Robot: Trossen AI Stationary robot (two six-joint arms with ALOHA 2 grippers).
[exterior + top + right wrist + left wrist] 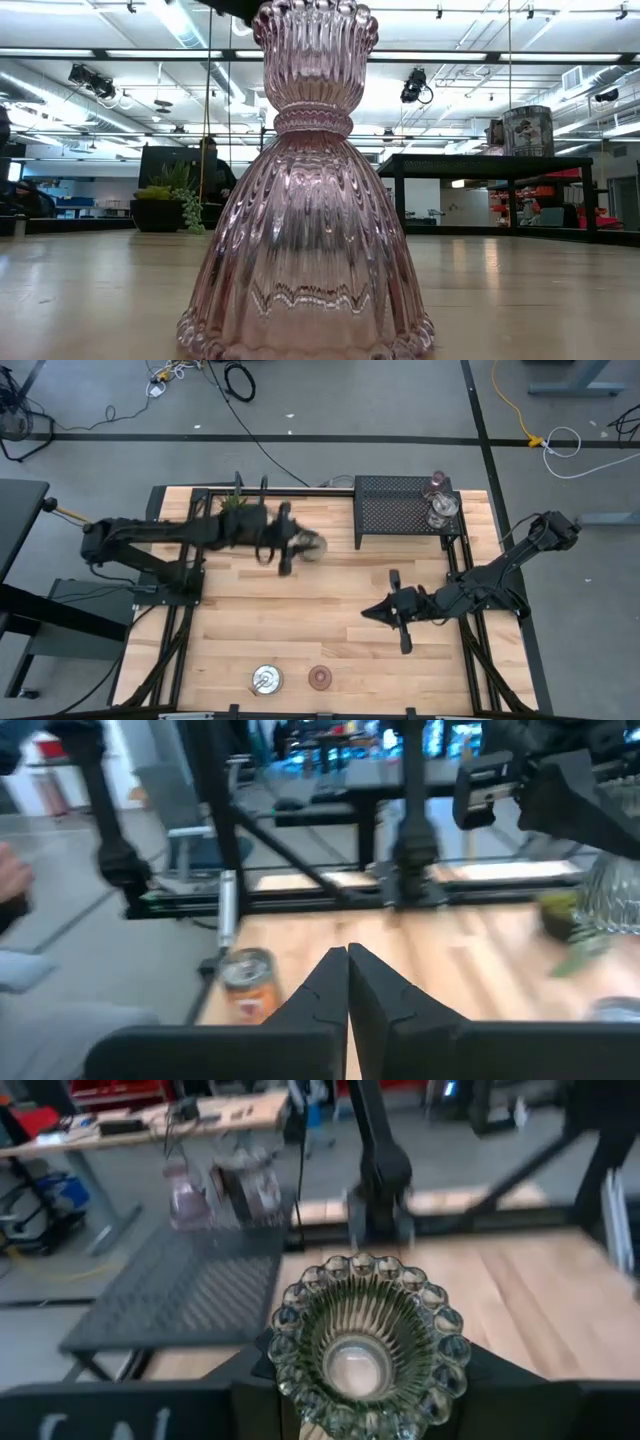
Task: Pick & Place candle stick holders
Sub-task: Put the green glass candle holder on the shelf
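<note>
My left gripper (296, 547) is over the table's far middle, shut on an olive-green glass candle holder (365, 1348) with a beaded rim; the holder also shows in the high view (313, 547). My right gripper (372, 612) is shut and empty, right of the table's middle. A pink ribbed glass holder (305, 200) stands on its wide base close to the low camera. A silver-topped can (266, 680) and a pinkish-brown holder (320, 678) stand near the front edge. A pink one (437, 484) and a clear one (443, 510) stand on the black mesh shelf (395, 512). My left gripper pinches the green holder between its two fingers, low on its body (300, 1410), below the beaded rim. The holder's open mouth (360, 1365) faces the wrist camera. In the right wrist view the holder (612, 890) hangs clear above the table.
A small potted green plant (235, 505) stands at the far edge, beside the left arm. The black mesh shelf takes up the far right corner. The wood (300, 615) between the arms and the front things is bare. A small orange-and-silver round thing (245, 982) sits near the table's edge.
</note>
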